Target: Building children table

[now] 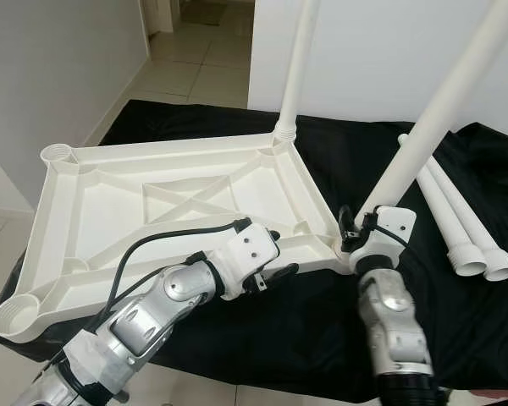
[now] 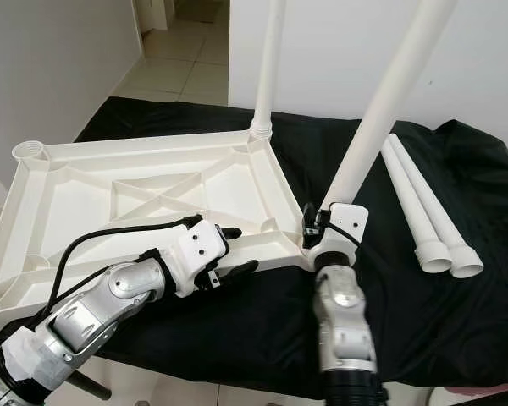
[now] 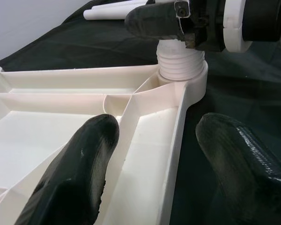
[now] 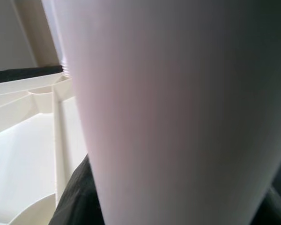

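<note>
The white plastic tabletop (image 1: pixel 110 203) lies upside down on a black cloth. One white leg (image 1: pixel 298 59) stands upright in its far right corner. A second leg (image 1: pixel 432 110) leans to the right, its ribbed end (image 3: pixel 180 63) sitting in the near right corner socket. My right gripper (image 1: pixel 358 230) is shut on this leg just above the socket. My left gripper (image 1: pixel 279 254) is open; its fingers (image 3: pixel 84 159) straddle the tabletop's near rim (image 3: pixel 175 140), a little left of that corner.
Two loose white legs (image 1: pixel 457 220) lie side by side on the black cloth (image 1: pixel 457 321) at the right. Open sockets sit at the tabletop's far left corner (image 1: pixel 57 154) and near left corner (image 1: pixel 17 320). A white wall stands behind; tiled floor runs off at the left.
</note>
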Available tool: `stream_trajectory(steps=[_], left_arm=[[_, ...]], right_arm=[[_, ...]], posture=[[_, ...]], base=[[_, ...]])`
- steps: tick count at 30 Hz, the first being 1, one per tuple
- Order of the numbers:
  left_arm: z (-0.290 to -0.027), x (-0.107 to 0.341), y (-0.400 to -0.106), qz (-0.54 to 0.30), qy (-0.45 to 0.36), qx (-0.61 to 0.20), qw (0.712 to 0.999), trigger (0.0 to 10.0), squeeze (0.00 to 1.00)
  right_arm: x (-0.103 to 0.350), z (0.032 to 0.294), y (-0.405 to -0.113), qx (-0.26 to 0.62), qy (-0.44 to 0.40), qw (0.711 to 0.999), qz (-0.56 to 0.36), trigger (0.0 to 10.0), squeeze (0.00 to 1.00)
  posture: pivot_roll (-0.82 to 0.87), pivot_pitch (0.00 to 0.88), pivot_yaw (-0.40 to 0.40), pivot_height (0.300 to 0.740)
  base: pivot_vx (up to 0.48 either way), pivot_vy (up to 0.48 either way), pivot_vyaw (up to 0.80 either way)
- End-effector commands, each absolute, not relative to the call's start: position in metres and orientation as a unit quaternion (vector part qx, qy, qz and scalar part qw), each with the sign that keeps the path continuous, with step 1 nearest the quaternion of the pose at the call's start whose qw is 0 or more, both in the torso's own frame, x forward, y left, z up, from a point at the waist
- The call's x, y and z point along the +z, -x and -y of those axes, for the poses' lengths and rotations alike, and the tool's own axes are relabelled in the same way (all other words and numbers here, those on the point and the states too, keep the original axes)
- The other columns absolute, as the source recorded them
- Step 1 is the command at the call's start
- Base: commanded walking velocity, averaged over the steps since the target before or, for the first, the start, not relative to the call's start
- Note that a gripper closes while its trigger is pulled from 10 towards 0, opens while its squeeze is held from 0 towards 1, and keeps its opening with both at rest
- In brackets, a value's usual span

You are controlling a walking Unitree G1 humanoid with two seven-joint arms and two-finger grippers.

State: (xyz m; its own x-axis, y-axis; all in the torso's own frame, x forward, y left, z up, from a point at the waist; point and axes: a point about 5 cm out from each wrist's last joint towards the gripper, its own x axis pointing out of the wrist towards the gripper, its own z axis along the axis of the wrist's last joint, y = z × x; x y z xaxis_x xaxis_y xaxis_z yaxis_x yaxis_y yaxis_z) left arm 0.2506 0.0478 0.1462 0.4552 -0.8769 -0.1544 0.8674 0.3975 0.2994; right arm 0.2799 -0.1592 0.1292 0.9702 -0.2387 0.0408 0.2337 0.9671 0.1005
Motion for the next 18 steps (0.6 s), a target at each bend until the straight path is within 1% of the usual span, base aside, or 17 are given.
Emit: stream_trajectory(steps=[1,2,4,8,15,16,18], left_arm=[[-0.046,0.139,-0.242,-0.007,-0.181,-0.590,0.787,10.0,0.00],[-0.046,0.139,-0.242,-0.007,-0.180,-0.590,0.787,10.0,0.00],[-0.047,0.139,-0.242,-0.008,-0.180,-0.589,0.787,10.0,0.00],[-0.047,0.139,-0.243,-0.008,-0.181,-0.589,0.788,10.0,0.00],[-0.047,0.139,-0.243,-0.007,-0.182,-0.587,0.789,10.0,0.00],[-0.047,0.139,-0.243,-0.007,-0.181,-0.586,0.790,10.0,0.00],[-0.047,0.139,-0.243,-0.007,-0.181,-0.585,0.790,10.0,0.00]], right_arm=[[0.110,0.149,-0.274,-0.134,-0.078,0.987,-0.027,10.0,0.00],[0.112,0.143,-0.274,-0.122,-0.079,0.989,-0.027,10.0,0.00],[0.113,0.142,-0.273,-0.115,-0.077,0.990,-0.026,10.0,0.00],[0.115,0.146,-0.274,-0.129,-0.062,0.989,-0.027,10.0,0.00],[0.119,0.142,-0.275,-0.122,-0.066,0.990,-0.016,10.0,0.00],[0.121,0.142,-0.275,-0.117,-0.067,0.991,-0.009,10.0,0.99],[0.125,0.142,-0.274,-0.097,-0.074,0.992,0.008,10.0,1.00]], posture=[[-0.06,0.000,-0.042,0.740],[-0.06,0.000,-0.042,0.740],[-0.06,0.000,-0.042,0.740],[-0.06,0.000,-0.046,0.740],[-0.06,0.000,-0.047,0.740],[-0.06,0.000,-0.047,0.740],[-0.05,0.000,-0.052,0.740]], base=[[0.000,0.000,0.00],[0.000,0.000,0.00],[0.000,0.000,0.00],[0.000,0.000,0.00],[0.000,0.000,0.00],[0.000,0.000,0.00],[0.000,0.000,0.00]])
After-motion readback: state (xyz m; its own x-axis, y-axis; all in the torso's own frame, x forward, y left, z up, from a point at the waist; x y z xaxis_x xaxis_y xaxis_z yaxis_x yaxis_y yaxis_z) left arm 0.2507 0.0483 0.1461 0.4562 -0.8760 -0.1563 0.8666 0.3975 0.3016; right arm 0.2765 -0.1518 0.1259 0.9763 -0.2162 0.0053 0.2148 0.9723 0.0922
